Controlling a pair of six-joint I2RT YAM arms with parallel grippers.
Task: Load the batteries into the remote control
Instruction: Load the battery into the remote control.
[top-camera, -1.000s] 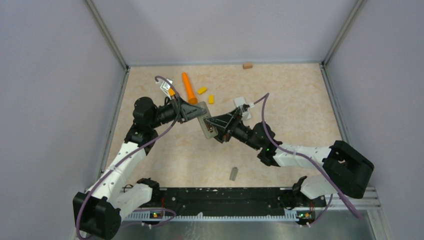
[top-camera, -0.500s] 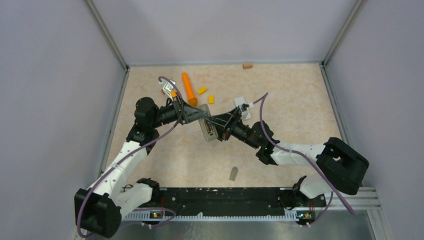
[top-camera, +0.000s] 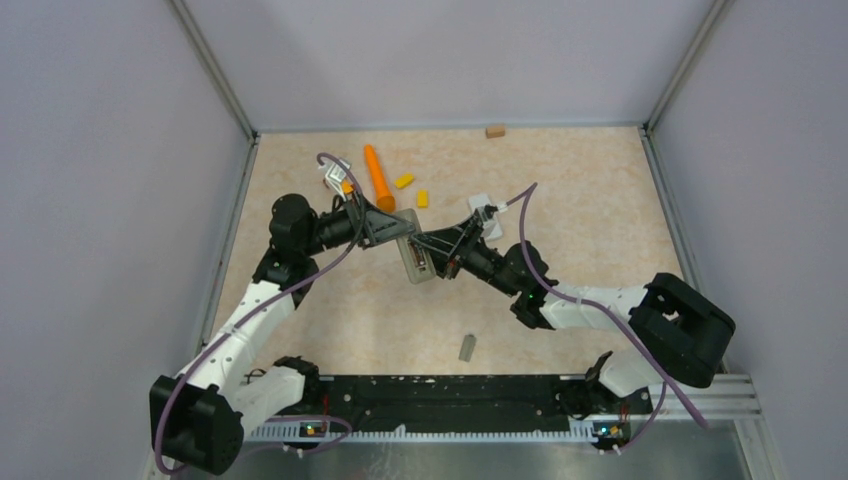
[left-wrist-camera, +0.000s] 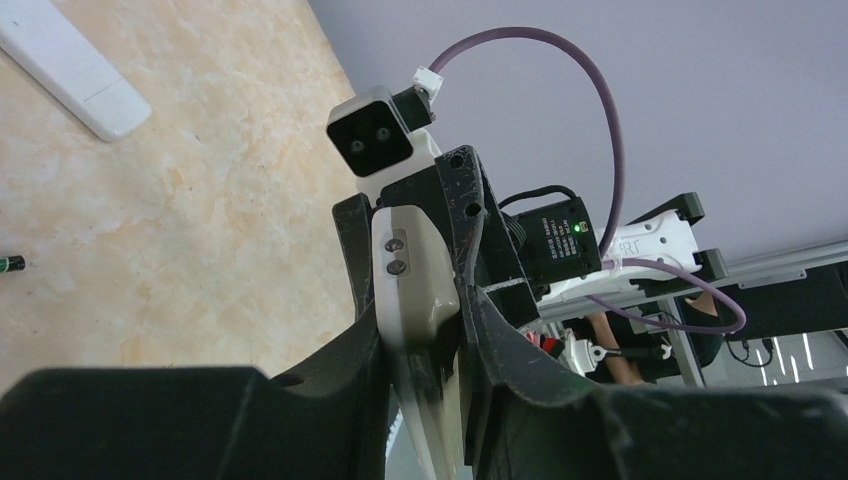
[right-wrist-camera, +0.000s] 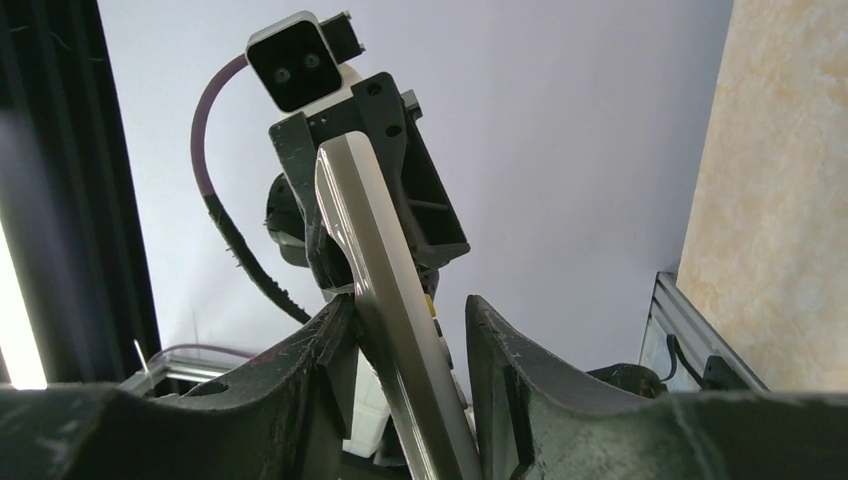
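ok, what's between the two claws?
The remote. The left claw is shut on it, and it runs on into the right claw, with a gap on one side. Both wrist views show this best; the top view agrees.

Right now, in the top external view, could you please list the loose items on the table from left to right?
orange stick → first yellow block → second yellow block → grey piece → brown block
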